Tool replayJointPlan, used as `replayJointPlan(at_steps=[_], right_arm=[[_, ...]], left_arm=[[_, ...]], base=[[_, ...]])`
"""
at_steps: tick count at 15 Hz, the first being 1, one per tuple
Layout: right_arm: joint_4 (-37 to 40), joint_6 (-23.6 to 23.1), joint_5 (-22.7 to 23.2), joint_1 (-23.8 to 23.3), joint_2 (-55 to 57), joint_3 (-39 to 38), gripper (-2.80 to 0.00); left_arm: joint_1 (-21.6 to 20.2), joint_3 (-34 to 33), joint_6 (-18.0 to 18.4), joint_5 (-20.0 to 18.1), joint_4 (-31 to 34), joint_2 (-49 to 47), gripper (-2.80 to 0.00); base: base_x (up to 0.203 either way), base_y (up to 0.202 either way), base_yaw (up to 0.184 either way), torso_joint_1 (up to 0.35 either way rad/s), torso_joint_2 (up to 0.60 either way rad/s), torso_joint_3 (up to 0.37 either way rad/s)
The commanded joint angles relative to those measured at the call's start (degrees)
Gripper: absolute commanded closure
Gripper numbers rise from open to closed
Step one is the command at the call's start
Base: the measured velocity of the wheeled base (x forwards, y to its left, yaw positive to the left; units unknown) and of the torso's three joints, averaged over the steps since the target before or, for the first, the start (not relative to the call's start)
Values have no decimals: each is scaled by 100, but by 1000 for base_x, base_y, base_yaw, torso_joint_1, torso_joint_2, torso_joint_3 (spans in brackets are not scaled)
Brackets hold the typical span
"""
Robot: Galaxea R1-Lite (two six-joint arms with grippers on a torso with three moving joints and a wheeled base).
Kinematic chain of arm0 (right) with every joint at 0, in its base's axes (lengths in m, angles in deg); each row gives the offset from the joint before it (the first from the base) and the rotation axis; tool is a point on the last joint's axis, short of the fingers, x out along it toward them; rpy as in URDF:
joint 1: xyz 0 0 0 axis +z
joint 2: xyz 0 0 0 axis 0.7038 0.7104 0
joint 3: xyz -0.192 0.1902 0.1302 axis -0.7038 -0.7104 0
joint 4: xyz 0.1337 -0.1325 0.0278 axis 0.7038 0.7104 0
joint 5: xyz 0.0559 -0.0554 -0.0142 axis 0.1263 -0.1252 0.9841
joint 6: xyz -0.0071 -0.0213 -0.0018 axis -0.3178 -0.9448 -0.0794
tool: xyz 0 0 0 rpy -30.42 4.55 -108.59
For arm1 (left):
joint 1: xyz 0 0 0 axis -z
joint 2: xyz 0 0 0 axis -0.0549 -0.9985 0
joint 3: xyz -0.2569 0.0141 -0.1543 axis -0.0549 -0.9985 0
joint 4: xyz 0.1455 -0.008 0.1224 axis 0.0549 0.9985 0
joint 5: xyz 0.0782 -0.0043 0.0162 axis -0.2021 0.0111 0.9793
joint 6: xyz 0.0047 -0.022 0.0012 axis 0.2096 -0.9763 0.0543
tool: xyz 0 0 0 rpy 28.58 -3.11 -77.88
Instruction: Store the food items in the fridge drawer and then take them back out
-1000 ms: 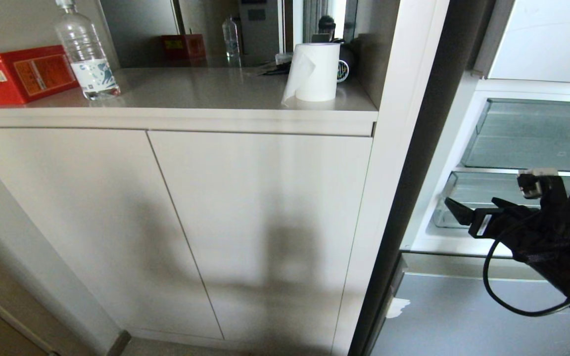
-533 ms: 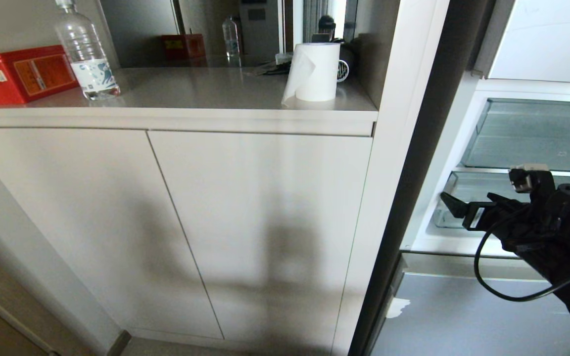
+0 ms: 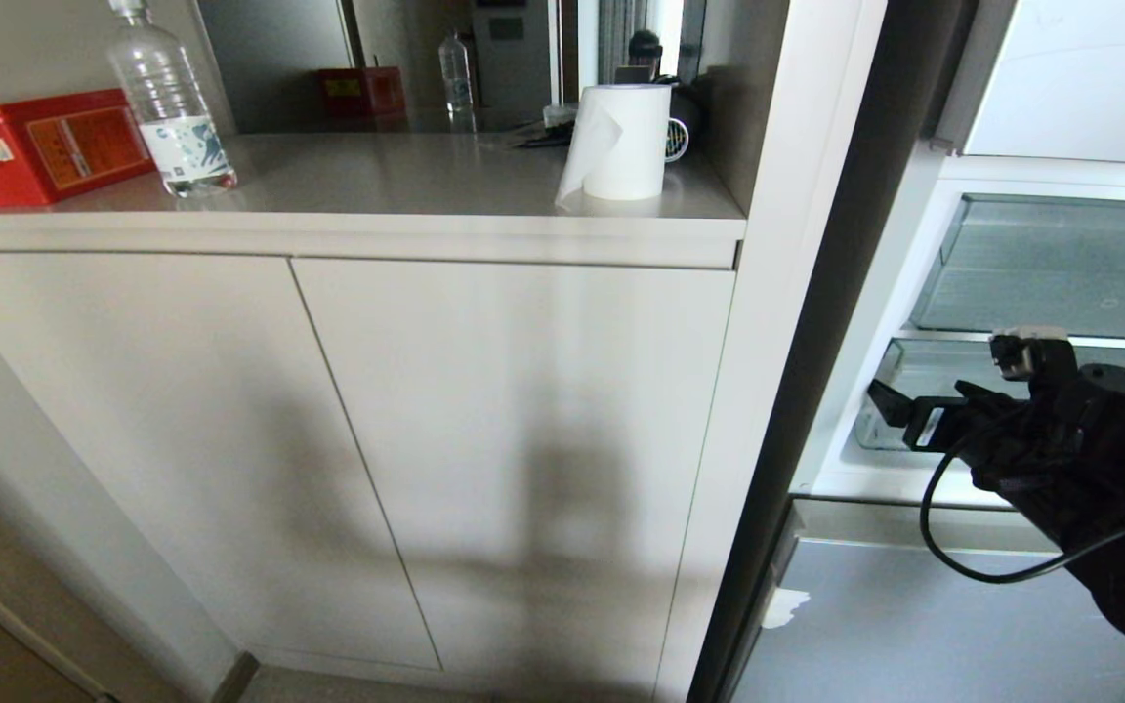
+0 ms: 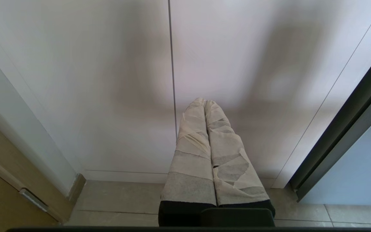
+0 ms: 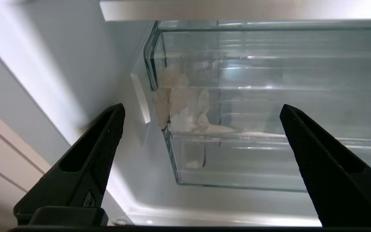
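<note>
The right tool [image 3: 899, 415] hangs with its jaws spread wide and nothing between them, just in front of the drawer [image 5: 253, 154], level with its clear front wall inside the open fridge [image 3: 875, 322]. The left tool [image 4: 204, 106] is parked low beside the cabinet doors [image 3: 348, 439], its taped fingers [image 4: 192, 145] pressed together and holding nothing. No fruit shows anywhere: the drawer holds only a pale patch against its near corner, too unclear through the plastic to name. The food items cannot be placed from here.

Risks, as they look from the room: the drawer appears pushed in under the shelf above it, so a straight advance could knock a jaw tip against the clear front or the fridge's side wall, which stands just beside the drawer's corner. The glossy moulded lip gives little purchase; a shallow bite could slip off when pulling. A pull off the drawer's centre might skew it in its runners and jam. The loose black cable [image 3: 953, 547] looping under the right wrist could catch on the fridge's lower ledge.
</note>
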Motion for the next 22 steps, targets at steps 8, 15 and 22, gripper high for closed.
replayJointPlan(at_steps=[8,15,22], right_arm=[[-69,-20,-8,51,-5,152,0],[-57,-69,-14,434,17,257,0],[-60,-51,-25,573,-219,-30,0]], left_arm=[[0,0,-1,1,2,1,0],[0,0,-1,1,2,1,0],[0,0,-1,1,2,1,0]], base=[[0,0,0,0,0,0],[0,0,0,0,0,0],[0,0,0,0,0,0]])
